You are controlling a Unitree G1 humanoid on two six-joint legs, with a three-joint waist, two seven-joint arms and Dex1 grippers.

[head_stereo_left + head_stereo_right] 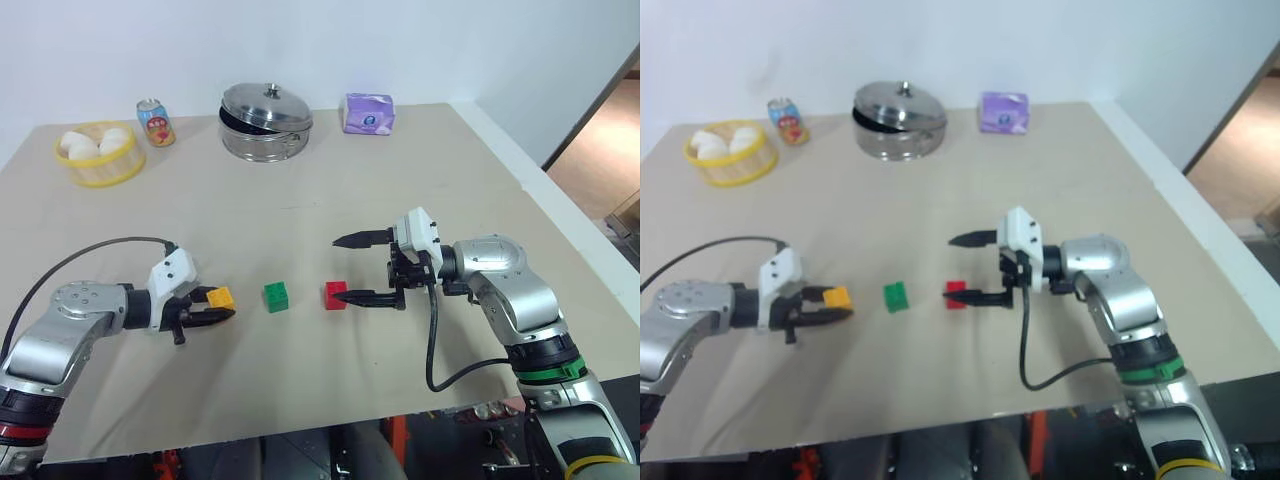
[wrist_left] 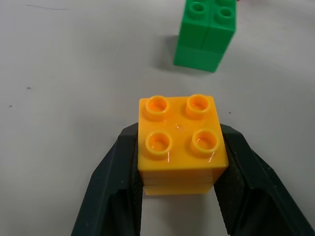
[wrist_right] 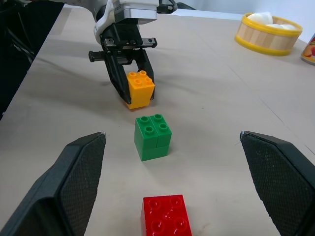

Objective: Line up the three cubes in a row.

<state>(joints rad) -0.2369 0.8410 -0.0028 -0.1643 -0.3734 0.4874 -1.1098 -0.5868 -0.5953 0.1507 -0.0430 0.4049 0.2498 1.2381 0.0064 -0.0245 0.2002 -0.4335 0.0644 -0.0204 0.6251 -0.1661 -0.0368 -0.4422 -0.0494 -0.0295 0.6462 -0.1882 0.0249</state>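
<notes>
Nearest, toward the front edge of the tan bench [image 1: 300,380]: left end effector [image 1: 212,305] clenched on the orange-yellow cube [image 1: 220,297], one black finger pressed to each side of the block, studs up, at the left end of the row. Just beyond it to the right, apart from it: green cube [image 1: 276,296] upright on the bench, studs up, untouched. Further right, near the green one with a gap between: red cube [image 1: 335,295], resting on the bench. Right end effector [image 1: 359,268] released, jaws spread wide and pointing left, the nearer finger's tip just beside the red cube, the farther finger well above and behind it; from the right wrist, red, green and orange-yellow seen roughly in one line between those spread fingers.

Far back on the bench: yellow-rimmed basket [image 1: 99,168] with pale round pieces at the far left, soda can [image 1: 155,122] just beside it, lidded steel pot [image 1: 266,121] at the middle, purple tissue pack [image 1: 368,113] to its right.
</notes>
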